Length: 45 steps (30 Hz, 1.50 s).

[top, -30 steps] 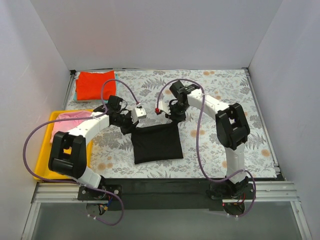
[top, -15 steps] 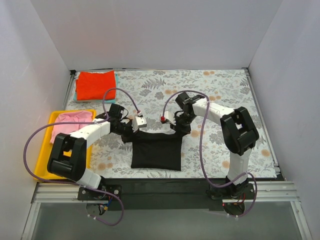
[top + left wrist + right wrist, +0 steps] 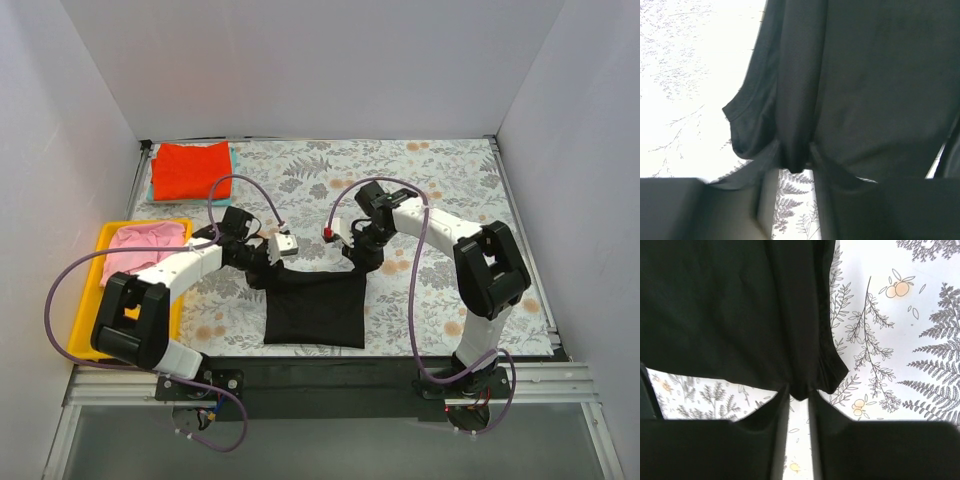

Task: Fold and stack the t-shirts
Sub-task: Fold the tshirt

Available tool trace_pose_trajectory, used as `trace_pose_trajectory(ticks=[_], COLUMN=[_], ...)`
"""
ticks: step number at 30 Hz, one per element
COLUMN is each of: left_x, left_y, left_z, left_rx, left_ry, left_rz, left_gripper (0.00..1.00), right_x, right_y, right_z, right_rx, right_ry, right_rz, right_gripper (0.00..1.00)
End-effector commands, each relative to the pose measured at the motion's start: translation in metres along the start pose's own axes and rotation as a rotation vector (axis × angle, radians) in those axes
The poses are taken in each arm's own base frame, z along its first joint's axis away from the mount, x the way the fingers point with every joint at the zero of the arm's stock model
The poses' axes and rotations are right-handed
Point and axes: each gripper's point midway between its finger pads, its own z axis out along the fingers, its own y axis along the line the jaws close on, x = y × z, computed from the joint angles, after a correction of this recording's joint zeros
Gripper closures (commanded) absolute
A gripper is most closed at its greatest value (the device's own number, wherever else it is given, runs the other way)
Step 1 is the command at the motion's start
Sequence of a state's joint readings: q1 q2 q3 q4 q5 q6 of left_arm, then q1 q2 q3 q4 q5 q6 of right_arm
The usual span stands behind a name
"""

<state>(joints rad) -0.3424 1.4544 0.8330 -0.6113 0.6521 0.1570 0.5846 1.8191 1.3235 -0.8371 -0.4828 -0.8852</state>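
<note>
The black t-shirt (image 3: pixel 312 310) hangs folded between my two grippers, its lower part lying near the table's front edge. My left gripper (image 3: pixel 268 268) is opening at its top left corner; the cloth (image 3: pixel 795 155) shows in the left wrist view. My right gripper (image 3: pixel 357 262) is starting to open at its top right corner, seen in the right wrist view (image 3: pixel 799 390). A folded red-orange t-shirt (image 3: pixel 190 168) lies at the back left on a teal one (image 3: pixel 151 187), of which only an edge shows. A pink t-shirt (image 3: pixel 145 245) lies in the yellow tray (image 3: pixel 88 330).
The grey-and-orange floral cloth (image 3: pixel 450 200) covers the table. White walls close in the back and both sides. The yellow tray sits at the left edge beside my left arm.
Both grippers have moved toward the front of the table with the black t-shirt held between them, and its lower part has slid nearer the front edge.
</note>
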Motion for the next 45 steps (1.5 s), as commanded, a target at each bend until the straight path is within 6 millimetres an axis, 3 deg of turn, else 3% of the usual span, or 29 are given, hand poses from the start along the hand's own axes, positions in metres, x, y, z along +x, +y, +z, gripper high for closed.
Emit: trace_pose_trajectory(ticks=[1, 2, 8, 10, 14, 24, 28, 31, 33, 35, 40, 43, 45], left_x=[-0.018, -0.024, -0.061, -0.062, -0.048, -0.037, -0.03, -0.031, -0.034, -0.04, -0.06, -0.063, -0.058], left_y=[0.019, 0.024, 0.024, 0.026, 0.025, 0.016, 0.013, 0.012, 0.01, 0.007, -0.002, -0.003, -0.004], left_z=[-0.007, -0.009, -0.013, -0.01, 0.001, 0.009, 0.013, 0.013, 0.011, 0.004, -0.022, -0.03, -0.028], left_rx=[-0.068, -0.085, -0.046, -0.037, 0.001, 0.082, 0.102, 0.111, 0.114, 0.108, 0.084, 0.068, 0.069], left_ry=[-0.024, -0.041, -0.15, -0.149, -0.102, -0.059, -0.042, -0.046, -0.054, -0.067, -0.106, -0.097, -0.085], left_rz=[0.002, 0.012, 0.001, -0.022, -0.046, -0.057, -0.064, -0.07, -0.071, -0.065, -0.007, 0.013, 0.021], left_gripper=[0.67, 0.65, 0.56, 0.54, 0.53, 0.52, 0.62, 0.79, 0.96, 1.0, 1.0, 1.0, 1.0], right_x=[0.002, 0.0, -0.037, -0.044, -0.043, -0.013, -0.003, 0.001, 0.0, -0.001, -0.016, -0.02, -0.017], right_y=[-0.006, -0.011, -0.033, -0.027, -0.023, -0.027, -0.02, -0.016, -0.015, -0.017, -0.01, -0.009, -0.008], right_z=[-0.001, -0.006, -0.046, -0.047, -0.04, -0.003, 0.007, 0.011, 0.01, 0.005, -0.023, -0.034, -0.032], right_rx=[0.008, 0.022, 0.064, 0.03, 0.007, -0.042, -0.068, -0.089, -0.086, -0.069, -0.024, 0.004, -0.009], right_ry=[0.007, -0.007, -0.174, -0.203, -0.193, -0.086, -0.054, -0.047, -0.046, -0.044, -0.079, -0.081, -0.07], right_rz=[0.032, 0.039, 0.124, 0.153, 0.176, 0.218, 0.218, 0.223, 0.217, 0.211, 0.173, 0.152, 0.165], right_gripper=[0.7, 0.57, 0.57, 0.58, 0.57, 0.53, 0.53, 0.57, 0.82, 0.99, 0.99, 0.99, 0.87])
